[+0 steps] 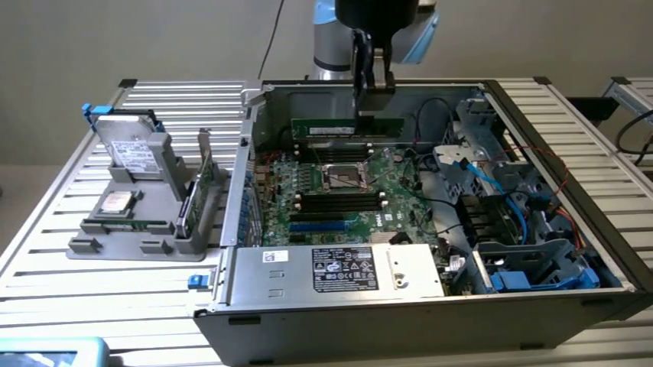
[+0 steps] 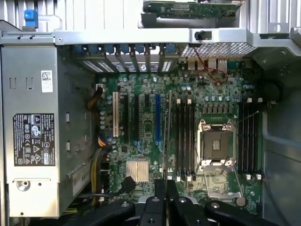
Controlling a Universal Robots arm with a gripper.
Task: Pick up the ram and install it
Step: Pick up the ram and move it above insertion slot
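Black two-finger gripper [image 1: 372,105] clamped on the thin green ram stick [image 1: 337,128], which is held lengthwise above the green motherboard [image 1: 306,183] inside the open grey computer case [image 1: 408,329].

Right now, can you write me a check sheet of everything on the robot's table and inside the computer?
Surface: silver slatted metal table, carrying an open black computer case.
Job's things: thin green ram stick held above the green motherboard; long black memory slots look empty.
Clutter: grey plastic parts holder on the exterior view's left, with a silver hard drive and an upright green card.
Fingers: black fingers shut on the ram stick.
Cables: blue cables and black cables inside the case.
Surroundings: plain grey wall.
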